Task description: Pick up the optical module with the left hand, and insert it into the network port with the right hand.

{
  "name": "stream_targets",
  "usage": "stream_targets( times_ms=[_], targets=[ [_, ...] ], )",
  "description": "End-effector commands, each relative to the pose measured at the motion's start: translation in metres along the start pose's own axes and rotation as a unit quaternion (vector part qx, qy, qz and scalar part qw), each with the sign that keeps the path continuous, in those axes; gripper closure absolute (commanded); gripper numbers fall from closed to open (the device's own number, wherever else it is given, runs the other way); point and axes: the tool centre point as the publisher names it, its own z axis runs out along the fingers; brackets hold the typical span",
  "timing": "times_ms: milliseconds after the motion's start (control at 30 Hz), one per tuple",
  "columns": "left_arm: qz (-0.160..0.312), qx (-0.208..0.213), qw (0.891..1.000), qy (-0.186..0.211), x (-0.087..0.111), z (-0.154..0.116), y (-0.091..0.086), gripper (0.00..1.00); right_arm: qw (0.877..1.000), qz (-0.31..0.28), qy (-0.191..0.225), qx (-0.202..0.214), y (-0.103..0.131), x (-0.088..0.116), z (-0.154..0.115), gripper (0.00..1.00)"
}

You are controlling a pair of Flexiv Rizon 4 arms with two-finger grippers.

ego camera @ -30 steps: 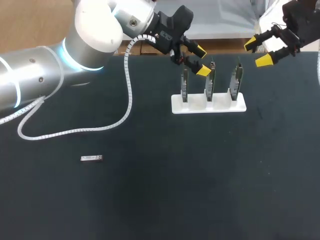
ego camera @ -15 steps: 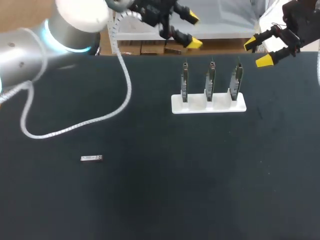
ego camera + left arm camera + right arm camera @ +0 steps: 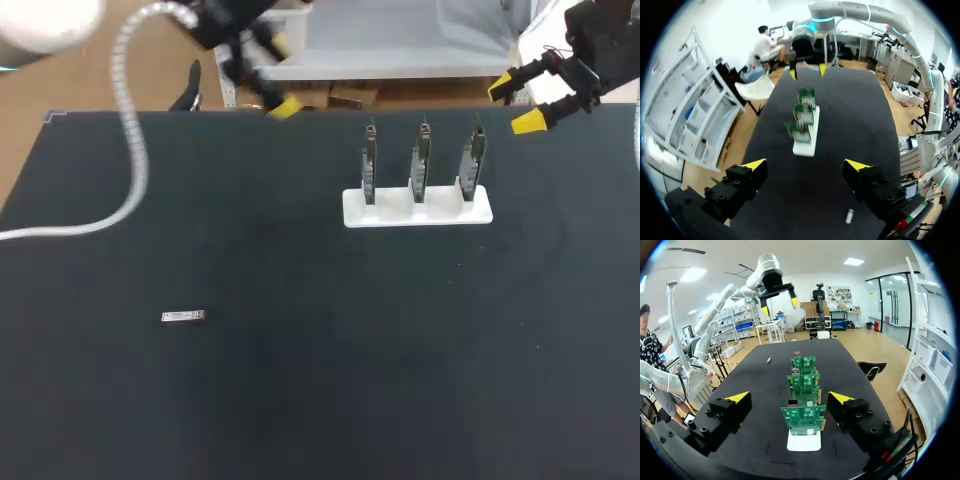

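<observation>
Two hands are hanging open over the far edge of the dark tabletop (image 3: 300, 400), and neither is grasping anything. The left hand (image 3: 280, 75) is hovering left of the middle with its yellow-tipped fingers spread wide. A white coiled cable (image 3: 130, 180) is trailing from its arm toward the left side. The right hand (image 3: 515, 105) is sitting at the far right corner, its fingers likewise released.

The optical module (image 3: 184, 317), a small silvery bar, is lying flat on the left half of the tabletop, well apart from both hands. A white stand (image 3: 417, 208) is standing toward the far side, between the two hands, and is carrying three circuit boards (image 3: 420, 160) upright in a row.

From the left wrist, the optical module is showing near one finger and the stand is sitting well ahead of the hand. From the right wrist, the row of boards is lining up straight ahead of the open fingers, with the optical module lying far beyond it.
</observation>
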Motion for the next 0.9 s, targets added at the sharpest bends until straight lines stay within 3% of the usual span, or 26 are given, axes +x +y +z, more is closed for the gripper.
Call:
stream_targets(
  times_ms=[33,100,167,267,367,433,900],
  targets=[
    [-0.096,-0.099,0.982,0.132,0.062,-0.081,-0.081,0.0,1.0,0.0,0.0,-0.001,-0.001,0.0,0.0,0.0],
    [-0.119,-0.086,0.979,0.138,0.082,-0.082,-0.094,0.0,1.0,0.0,0.0,-0.001,-0.001,0.0,0.0,0.0],
    [-0.135,-0.059,0.974,0.169,0.1,-0.079,-0.106,0.0,1.0,0.0,0.0,-0.001,-0.001,0.0,0.0,0.0],
    [-0.125,-0.021,0.972,0.197,0.121,-0.076,-0.121,0.0,1.0,0.0,0.0,-0.001,-0.001,0.0,0.0,0.0],
    [-0.124,-0.009,0.973,0.193,0.136,-0.077,-0.132,0.0,1.0,0.0,0.0,-0.001,-0.001,0.0,0.0,0.0],
    [-0.11,-0.013,0.979,0.173,0.136,-0.079,-0.133,0.0,1.0,0.0,0.0,-0.001,-0.001,0.0,0.0,0.0],
    [-0.11,-0.013,0.979,0.173,0.136,-0.079,-0.133,0.0,1.0,0.0,0.0,-0.001,-0.001,0.0,0.0,0.0]
  ],
)
